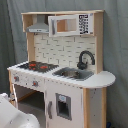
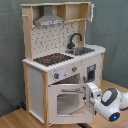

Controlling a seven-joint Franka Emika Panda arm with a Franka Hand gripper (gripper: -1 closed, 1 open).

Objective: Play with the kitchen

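The kitchen (image 1: pixel 65 55) (image 2: pixel 60 55) is a tall white and light-wood toy with a grey range hood (image 2: pixel 49 20), a black-red hob (image 2: pixel 52 59), a black faucet (image 1: pixel 85 59) and a sink (image 1: pixel 75 73). Its windowed oven door (image 2: pixel 67 101) stands swung open, and the dark oven cavity (image 1: pixel 30 100) shows in the first exterior view. My gripper (image 2: pixel 91 96) is at the free right edge of that door, just below its handle. In the first exterior view only the white arm (image 1: pixel 12 114) shows, at the bottom left.
A narrow cupboard door (image 1: pixel 62 106) with a small window is closed under the sink. Knobs (image 1: pixel 35 83) sit on the front panel below the hob. The kitchen stands on a wooden floor (image 2: pixel 15 120) before a grey curtain (image 2: pixel 10 50).
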